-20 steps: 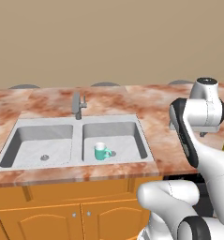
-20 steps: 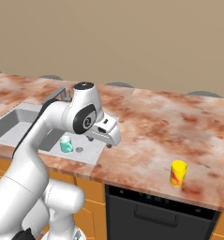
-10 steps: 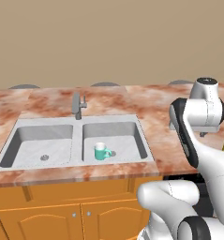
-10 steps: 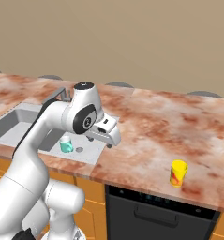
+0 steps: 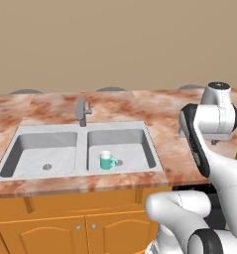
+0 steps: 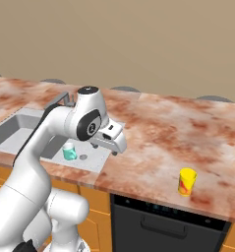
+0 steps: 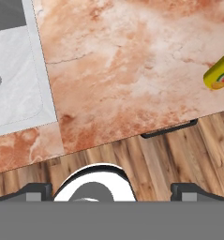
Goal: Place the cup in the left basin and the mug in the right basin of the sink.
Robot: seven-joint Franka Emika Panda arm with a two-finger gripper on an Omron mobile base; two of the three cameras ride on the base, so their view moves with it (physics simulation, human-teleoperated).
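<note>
While the hand (image 6: 116, 146) is held wide open and empty above the marbled desk (image 6: 158, 128) at the centre of the right base view, the mug (image 5: 107, 160) is seen upright in the right basin (image 5: 121, 149) of the sink (image 5: 78, 150), at the centre of the left base view. The cup (image 6: 187, 181) stands on the desk at the lower right of the right base view, well apart from the hand. The left basin (image 5: 43, 153) lies beside its twin.

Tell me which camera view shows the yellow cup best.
The right base view: the cup stands whole and upright on the counter. The left base view catches a sliver at its right edge; the hand view clips it at its right edge.
</note>
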